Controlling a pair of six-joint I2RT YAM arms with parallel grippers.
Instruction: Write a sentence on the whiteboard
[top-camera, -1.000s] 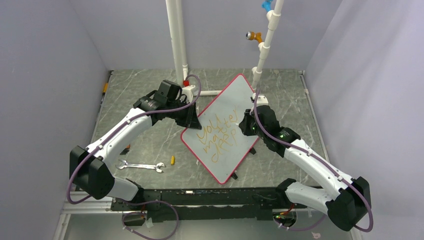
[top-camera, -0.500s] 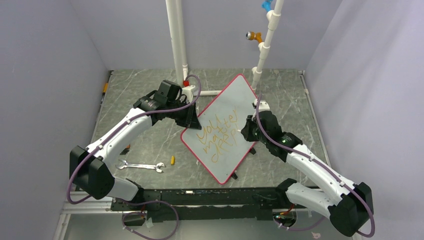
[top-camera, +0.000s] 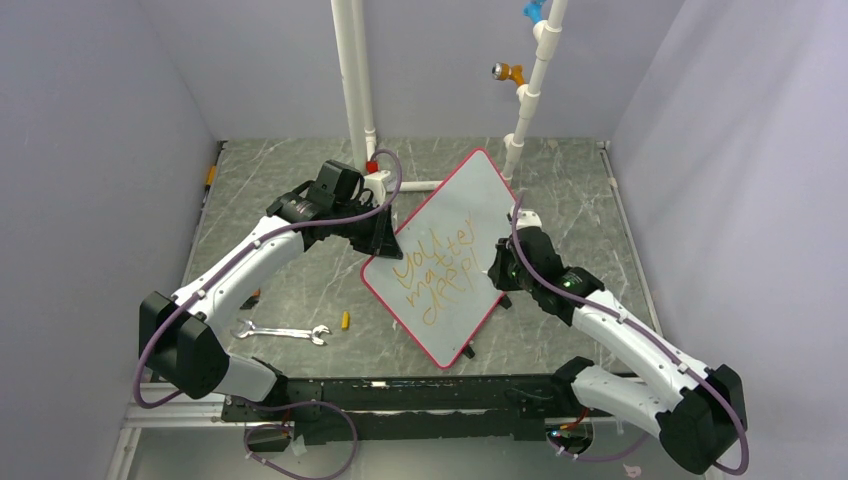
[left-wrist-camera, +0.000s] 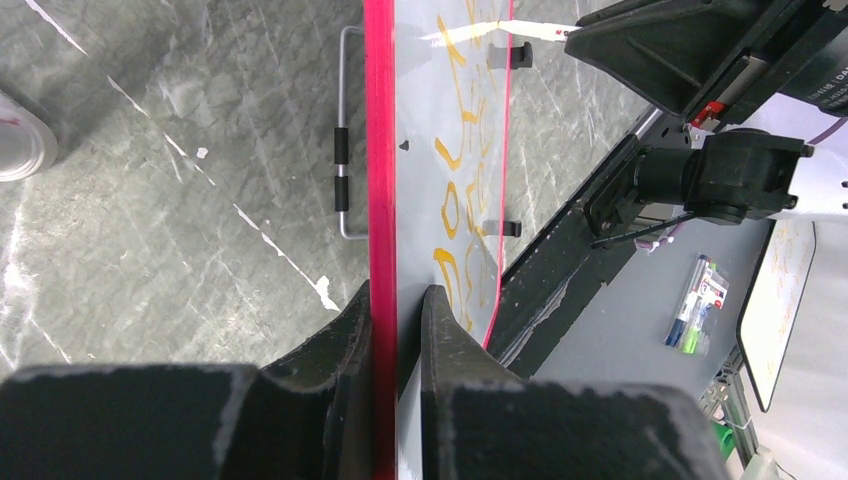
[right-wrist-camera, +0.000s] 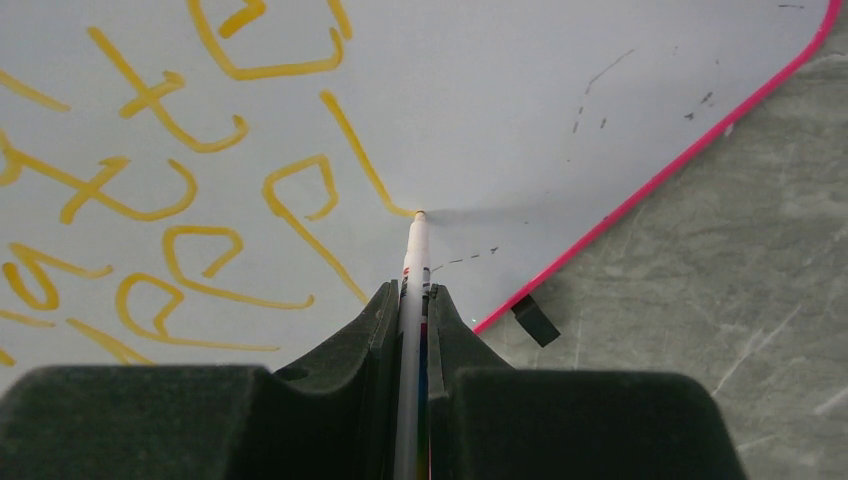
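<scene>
From above, the whiteboard (top-camera: 470, 195) sits turned like a diamond at the centre of the grey marbled surface (top-camera: 300, 290), with one corner toward the back wall. The sentence (top-camera: 435, 272), in orange-yellow lettering, runs in three slanted lines across the board's lower half. Your left tool (top-camera: 384, 238) is at the board's left edge. Your right tool (top-camera: 503, 266) is over its right side, beside the end of the lettering. A silver wrench (top-camera: 283, 332) and a small yellow piece (top-camera: 346, 320) lie at lower left, apart from the board.

In the left wrist view, your left tool is narrowed onto the board's red rim at bottom centre, one finger on each face. The board runs up the frame almost edge-on.

In the right wrist view, your right tool is clamped on a marker (right-wrist-camera: 414, 262). Its tip touches the board at the foot of a slanted stroke, at centre frame. Orange-yellow letters fill the upper left, and the red rim crosses at right.
</scene>
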